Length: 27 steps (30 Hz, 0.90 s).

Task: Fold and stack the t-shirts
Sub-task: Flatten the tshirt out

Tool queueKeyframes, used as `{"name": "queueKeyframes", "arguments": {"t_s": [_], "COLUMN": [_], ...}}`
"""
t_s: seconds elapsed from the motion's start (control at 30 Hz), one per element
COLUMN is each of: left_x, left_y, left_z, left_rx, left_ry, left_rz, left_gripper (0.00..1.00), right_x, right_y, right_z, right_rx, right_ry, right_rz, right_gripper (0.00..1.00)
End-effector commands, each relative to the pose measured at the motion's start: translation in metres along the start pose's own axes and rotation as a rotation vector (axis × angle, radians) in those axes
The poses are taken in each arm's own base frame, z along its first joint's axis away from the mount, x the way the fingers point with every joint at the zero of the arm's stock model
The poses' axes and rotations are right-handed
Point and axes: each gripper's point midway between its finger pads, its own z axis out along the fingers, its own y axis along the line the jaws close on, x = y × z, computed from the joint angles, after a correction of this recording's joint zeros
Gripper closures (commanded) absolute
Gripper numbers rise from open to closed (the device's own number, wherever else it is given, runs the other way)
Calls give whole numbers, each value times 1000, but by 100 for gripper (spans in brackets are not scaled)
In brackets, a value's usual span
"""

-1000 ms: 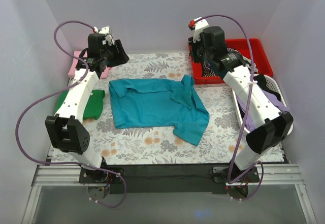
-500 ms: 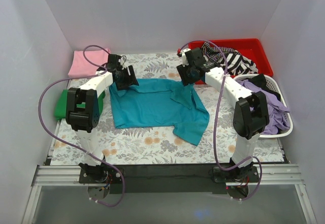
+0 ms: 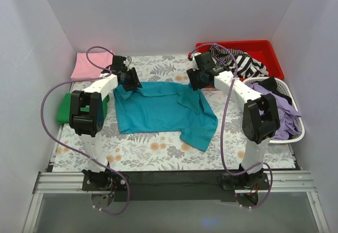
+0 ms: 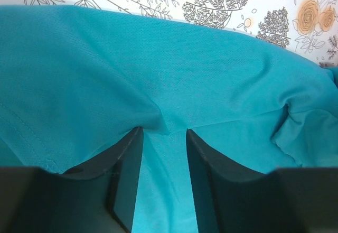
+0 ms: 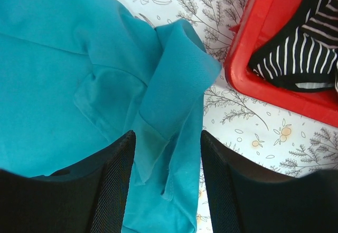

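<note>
Left hand (image 4: 163,132) just above teal t-shirt (image 3: 158,106); floral table (image 3: 153,148), white walls (image 3: 158,16).

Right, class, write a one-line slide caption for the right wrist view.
Right gripper open over a rumpled edge of the teal t-shirt, beside the red bin of striped cloth.

The top camera looks down from above and behind the arm bases (image 3: 103,180), covering the whole table (image 3: 158,151). Each wrist camera faces down at close range — all three share the teal t-shirt (image 3: 158,109).
</note>
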Motion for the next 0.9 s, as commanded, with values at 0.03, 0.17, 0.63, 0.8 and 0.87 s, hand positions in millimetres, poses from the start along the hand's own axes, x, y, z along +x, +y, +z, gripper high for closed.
{"name": "queueKeyframes", "arguments": {"t_s": [0.03, 0.17, 0.63, 0.8, 0.87], "left_x": [-12, -9, 2, 9, 10], "left_y": [-7, -5, 11, 21, 22], "left_z": [-1, 3, 15, 22, 24], "left_rx": [17, 12, -59, -99, -103], "left_ry": [-29, -16, 30, 57, 58], "left_rz": [7, 3, -13, -19, -24], "left_gripper": [62, 62, 64, 66, 80], "right_x": [-4, -4, -10, -13, -15], "right_y": [-5, 0, 15, 18, 20], "right_z": [13, 22, 41, 43, 43], "right_rx": [-13, -67, -170, -185, -199], "right_ry": [-23, -17, -13, -16, -21], "right_rz": [51, 60, 84, 81, 79], "right_gripper": [41, 43, 45, 46, 48]}}
